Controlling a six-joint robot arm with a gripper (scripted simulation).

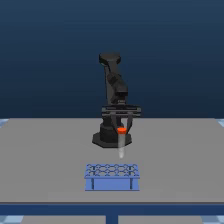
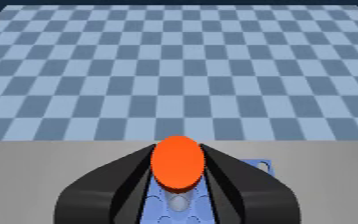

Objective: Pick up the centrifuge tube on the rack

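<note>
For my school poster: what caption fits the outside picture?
Gripper holds the centrifuge tube above the rack.

The fingers hold the centrifuge tube upright above the rack.

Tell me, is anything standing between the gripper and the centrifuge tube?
No. The gripper is shut on the centrifuge tube just under its orange cap, and the tube hangs clear above the rack. Nothing visible lies between them.

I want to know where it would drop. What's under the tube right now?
The tube hangs upright from the gripper, clear of everything. Below its tip sits the blue rack on the grey table. The wrist view shows rack holes beneath, though the gripper's fingers cover most of them.
</note>
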